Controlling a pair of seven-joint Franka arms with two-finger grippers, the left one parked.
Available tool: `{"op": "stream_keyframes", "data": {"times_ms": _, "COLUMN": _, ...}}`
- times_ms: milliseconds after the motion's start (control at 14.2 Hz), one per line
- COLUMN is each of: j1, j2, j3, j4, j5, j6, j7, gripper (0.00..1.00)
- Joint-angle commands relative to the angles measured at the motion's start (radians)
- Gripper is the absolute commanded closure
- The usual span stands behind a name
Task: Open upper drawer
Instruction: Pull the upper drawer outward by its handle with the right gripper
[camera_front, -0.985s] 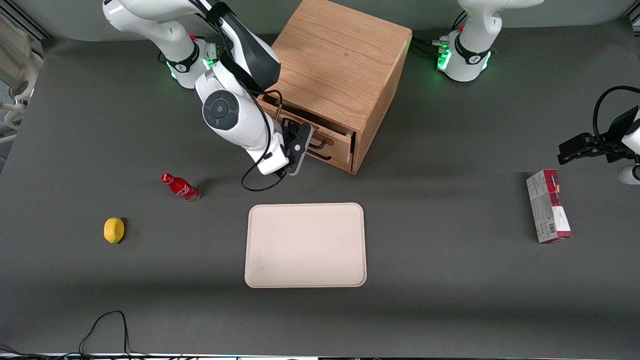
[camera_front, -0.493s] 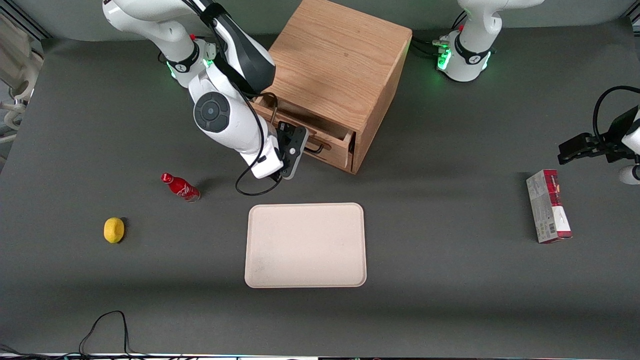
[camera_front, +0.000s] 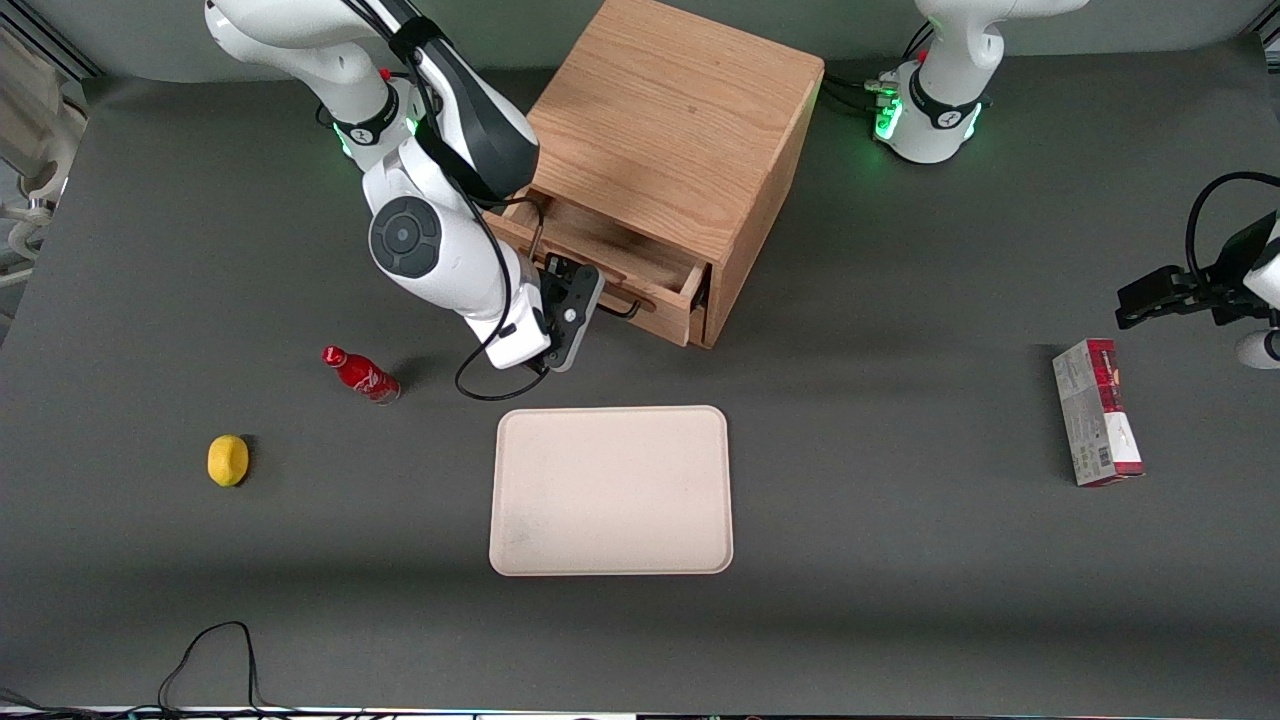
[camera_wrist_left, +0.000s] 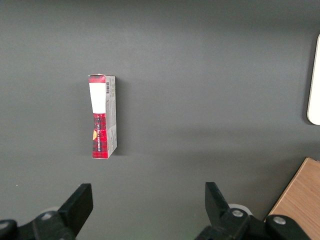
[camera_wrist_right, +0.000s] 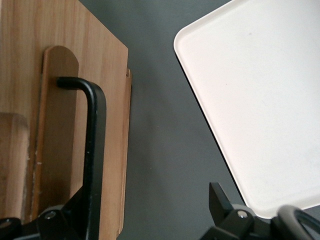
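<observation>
The light-oak cabinet (camera_front: 680, 130) stands at the back middle of the table. Its upper drawer (camera_front: 600, 245) is pulled partly out, with the tray body's inside showing. My gripper (camera_front: 600, 300) is at the drawer's front, open, and its fingers straddle the black bar handle (camera_front: 627, 308). In the right wrist view the handle (camera_wrist_right: 95, 150) runs close along the inner side of one finger (camera_wrist_right: 75, 212), while the gripper (camera_wrist_right: 147, 212) gapes wide toward the second finger. Nothing is pinched. The drawer's wooden front (camera_wrist_right: 112, 125) fills the space beside the handle.
A beige tray (camera_front: 611, 490) lies nearer the front camera than the cabinet. A red bottle (camera_front: 360, 373) and a lemon (camera_front: 228, 460) sit toward the working arm's end. A red-and-grey box (camera_front: 1097, 425) lies toward the parked arm's end.
The upper drawer has slid farther out of the cabinet. My gripper has moved with the handle, away from the cabinet and toward the working arm's end.
</observation>
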Motion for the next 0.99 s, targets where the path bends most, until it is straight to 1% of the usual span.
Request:
{"op": "stream_keyframes", "data": {"times_ms": 0, "j1": -0.016, "j2": 0.010, "j3": -0.001, "j4": 0.015, "j5": 0.006, "j6": -0.006, "j7": -0.039, "gripper": 0.00}}
{"op": "stream_keyframes", "data": {"times_ms": 915, "j1": -0.048, "j2": 0.041, "j3": -0.001, "j4": 0.076, "j5": 0.008, "j6": -0.007, "j7": -0.045, "gripper": 0.00}}
